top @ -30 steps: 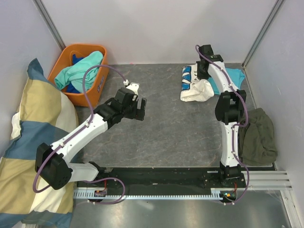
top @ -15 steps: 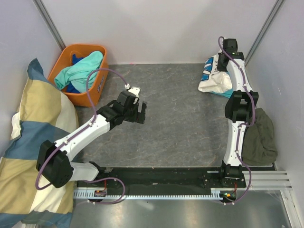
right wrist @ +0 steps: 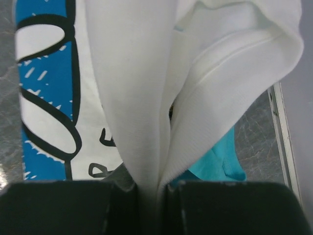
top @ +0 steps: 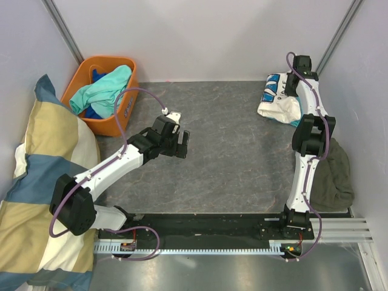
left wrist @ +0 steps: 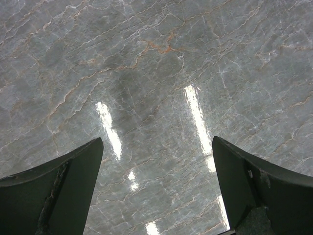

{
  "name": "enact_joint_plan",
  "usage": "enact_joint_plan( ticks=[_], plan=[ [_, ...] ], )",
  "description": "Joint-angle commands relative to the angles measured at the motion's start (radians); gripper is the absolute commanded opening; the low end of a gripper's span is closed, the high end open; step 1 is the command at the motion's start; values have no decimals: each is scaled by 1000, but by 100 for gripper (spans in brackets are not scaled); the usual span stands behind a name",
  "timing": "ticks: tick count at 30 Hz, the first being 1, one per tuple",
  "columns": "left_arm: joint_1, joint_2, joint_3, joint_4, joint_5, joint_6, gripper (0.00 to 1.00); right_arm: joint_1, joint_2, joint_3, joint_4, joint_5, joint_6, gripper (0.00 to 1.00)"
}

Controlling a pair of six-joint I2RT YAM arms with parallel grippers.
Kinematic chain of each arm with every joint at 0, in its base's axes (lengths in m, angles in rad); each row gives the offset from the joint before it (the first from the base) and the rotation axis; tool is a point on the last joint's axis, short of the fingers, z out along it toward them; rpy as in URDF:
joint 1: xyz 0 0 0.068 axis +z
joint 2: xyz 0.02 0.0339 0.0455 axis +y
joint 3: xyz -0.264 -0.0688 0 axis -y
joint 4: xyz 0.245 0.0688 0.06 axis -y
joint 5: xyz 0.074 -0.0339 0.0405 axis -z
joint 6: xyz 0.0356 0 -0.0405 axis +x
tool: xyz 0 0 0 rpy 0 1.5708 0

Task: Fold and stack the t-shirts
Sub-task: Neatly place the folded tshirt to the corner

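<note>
Right gripper (top: 291, 90) is at the far right corner of the desk (top: 236, 145), arm stretched out along the right edge. In the wrist view its fingers (right wrist: 73, 205) are pressed together on a thick fold of the cream-white t-shirt (right wrist: 132, 73), and the ribbed hem comes up out of the pinch (right wrist: 150, 185). The blue print outlined in black (right wrist: 41, 73) is on the panel to the left of the fold.

From above, the cream-white t-shirt (top: 277, 104) is bunched in that same corner, print side up towards the far edge. A turquoise t-shirt (right wrist: 217, 156) lies under it, with only a strip showing on the right side. I cannot tell how much of the white one is clear of the desk.

Left gripper (top: 180, 140) hovers over the left-centre of the desk with its fingers spread wide and nothing between them. The wrist view shows only bare grey marbled surface (left wrist: 156, 58) between the two fingertips (left wrist: 156, 142).

An orange basket (top: 104, 59) sits at the far left corner. It holds a crumpled mint-green t-shirt (top: 103, 88) with a blue one (top: 92, 113) tucked under it.

A checked yellow-and-blue pillow (top: 42, 176) lies along the left edge. An olive-green garment (top: 332, 173) is heaped at the right edge, beside the right arm's lower link.
</note>
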Motion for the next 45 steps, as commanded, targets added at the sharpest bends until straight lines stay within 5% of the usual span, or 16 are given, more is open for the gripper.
enact_joint_plan(
  ticks=[1,9,12,13,16,20,27,32,45],
  plan=[
    [3,2,6,32,18,-29,100,-26,-48,-60,59,61,-14,3],
    [2,2,3,32,17,-24,100,-57,-50,-89,76,84,-4,3],
    [3,5,0,32,17,-26,100,-66,-50,-87,84,93,2,29],
    [2,3,1,32,17,-26,100,-69,-51,-89,87,125,9,54],
    [2,7,4,32,17,-21,100,-69,-106,-126,135,166,48,98],
    [2,7,21,31,8,-7,100,-68,-286,-302,312,147,87,98],
    [2,42,72,63,28,13,100,-11,-511,-481,347,24,96,98],
    [3,28,84,147,55,19,100,142,-761,-843,482,18,94,98],
    [2,-82,-114,308,51,-84,100,630,-1264,-1412,531,197,263,98]
  ],
)
